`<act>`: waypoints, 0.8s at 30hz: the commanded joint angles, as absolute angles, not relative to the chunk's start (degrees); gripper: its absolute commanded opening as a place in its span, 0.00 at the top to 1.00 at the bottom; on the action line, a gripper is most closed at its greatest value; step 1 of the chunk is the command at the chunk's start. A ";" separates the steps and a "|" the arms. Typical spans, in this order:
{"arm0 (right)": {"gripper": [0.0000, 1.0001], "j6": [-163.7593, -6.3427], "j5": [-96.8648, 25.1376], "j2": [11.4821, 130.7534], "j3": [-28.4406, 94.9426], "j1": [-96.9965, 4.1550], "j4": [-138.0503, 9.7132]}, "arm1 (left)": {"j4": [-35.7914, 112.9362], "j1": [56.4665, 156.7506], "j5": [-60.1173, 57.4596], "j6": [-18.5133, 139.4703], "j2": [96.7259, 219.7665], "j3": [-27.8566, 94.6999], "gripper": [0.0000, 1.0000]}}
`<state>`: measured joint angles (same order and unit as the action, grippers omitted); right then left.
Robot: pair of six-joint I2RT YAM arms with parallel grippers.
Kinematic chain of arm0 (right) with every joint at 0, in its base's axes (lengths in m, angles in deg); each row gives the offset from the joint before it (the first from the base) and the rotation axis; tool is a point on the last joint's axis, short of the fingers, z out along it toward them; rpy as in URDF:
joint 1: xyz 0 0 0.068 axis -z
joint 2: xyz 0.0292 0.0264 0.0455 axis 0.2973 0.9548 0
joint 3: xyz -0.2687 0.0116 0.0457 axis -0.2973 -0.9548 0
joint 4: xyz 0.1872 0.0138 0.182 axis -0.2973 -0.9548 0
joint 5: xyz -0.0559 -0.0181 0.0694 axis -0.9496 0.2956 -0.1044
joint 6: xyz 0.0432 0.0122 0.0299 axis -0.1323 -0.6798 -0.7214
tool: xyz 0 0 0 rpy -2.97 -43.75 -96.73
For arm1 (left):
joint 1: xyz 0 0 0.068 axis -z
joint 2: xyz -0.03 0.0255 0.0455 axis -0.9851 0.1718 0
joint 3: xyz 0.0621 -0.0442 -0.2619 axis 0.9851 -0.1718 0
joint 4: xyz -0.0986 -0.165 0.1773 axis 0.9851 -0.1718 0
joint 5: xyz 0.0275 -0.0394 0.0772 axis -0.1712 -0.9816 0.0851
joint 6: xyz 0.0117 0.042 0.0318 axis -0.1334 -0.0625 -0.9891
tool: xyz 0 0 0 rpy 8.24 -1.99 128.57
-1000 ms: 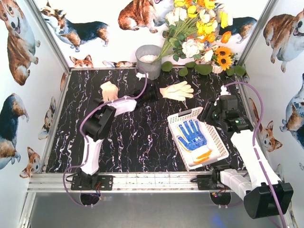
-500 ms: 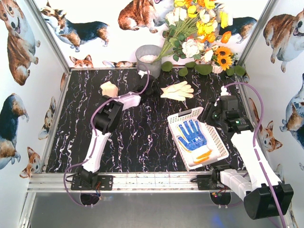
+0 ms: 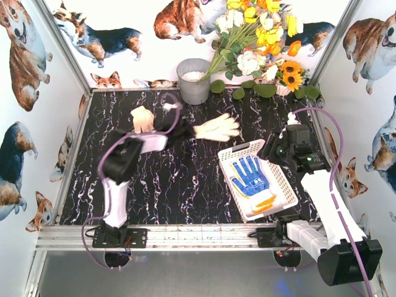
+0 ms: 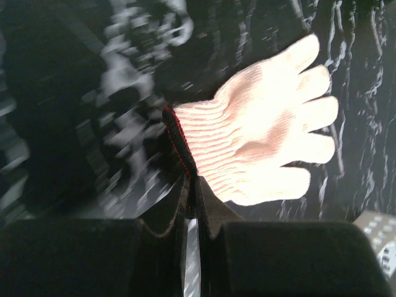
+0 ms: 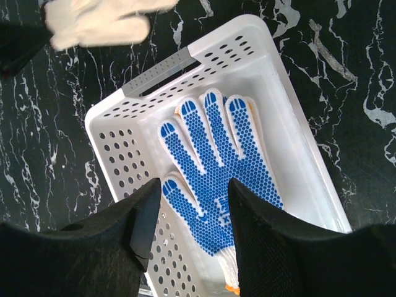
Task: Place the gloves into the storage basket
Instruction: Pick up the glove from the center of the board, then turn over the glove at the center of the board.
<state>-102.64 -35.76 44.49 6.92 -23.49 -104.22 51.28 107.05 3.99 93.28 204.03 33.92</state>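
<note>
My left gripper (image 3: 184, 130) is shut on the red-edged cuff of a cream glove (image 3: 217, 127), which hangs out to its right over the black marble table. In the left wrist view the jaws (image 4: 193, 185) pinch that cuff and the glove (image 4: 266, 148) spreads beyond them. A second cream glove (image 3: 142, 117) lies at the back left. The white storage basket (image 3: 240, 150) sits at the right with a blue-dotted glove (image 3: 250, 175) lying in it, an orange cuff showing beneath. My right gripper (image 5: 195, 204) hovers open above that blue-dotted glove (image 5: 216, 167) inside the basket (image 5: 154, 71), holding nothing.
A grey metal bucket (image 3: 193, 79) stands at the back centre, with a bunch of artificial flowers (image 3: 260, 43) and leaves to its right. Corgi-printed walls close in the table on three sides. The held glove (image 5: 99, 21) shows just beyond the basket's far corner.
The left gripper shut on the cream glove's cuff and drew it back to the left and slightly nearer. The left arm folded back. The right arm has not moved.
</note>
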 commanded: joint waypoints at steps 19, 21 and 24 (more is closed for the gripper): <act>0.53 -108.59 -26.03 53.21 7.54 -35.00 -87.62 | -0.14 100.48 16.76 54.99 149.74 26.30 1.00; 0.53 -109.10 -26.10 53.73 7.60 -35.65 -86.40 | -1.58 100.48 14.45 49.78 149.94 29.59 1.00; 0.53 -109.26 -26.63 53.76 7.88 -36.17 -85.73 | -2.18 101.51 4.19 44.97 149.71 30.47 1.00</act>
